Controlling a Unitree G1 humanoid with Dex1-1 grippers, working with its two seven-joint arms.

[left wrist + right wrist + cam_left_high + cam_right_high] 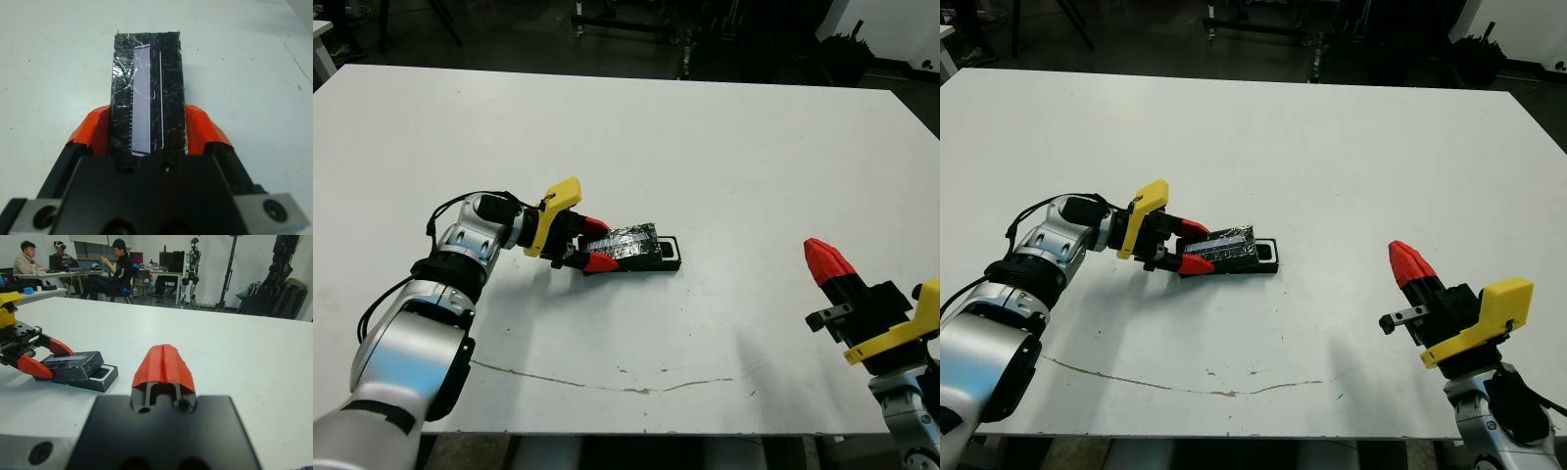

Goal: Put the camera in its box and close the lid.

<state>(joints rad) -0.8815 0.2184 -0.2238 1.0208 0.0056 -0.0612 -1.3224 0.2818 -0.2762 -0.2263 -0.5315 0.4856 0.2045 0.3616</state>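
Note:
My left gripper (599, 243) is shut on the lid (628, 242), a black panel with a shiny silvery face. Its red fingers (93, 129) press on the two long edges. The lid slants over the box (670, 264), a shallow black tray lying on the table left of centre, with its raised end away from my gripper. At the box's uncovered far end a dark shape ringed with white shows (668, 252), seemingly the end of the camera; the rest is hidden under the lid. My right gripper (822, 257) is shut and holds nothing, low over the table's front right, well apart from the box.
A thin brown crack (607, 384) runs along the table near its front edge. White tabletop (734, 147) stretches behind and to the right of the box. Beyond the far edge, people (115, 264) sit at desks and dark equipment (283, 279) stands.

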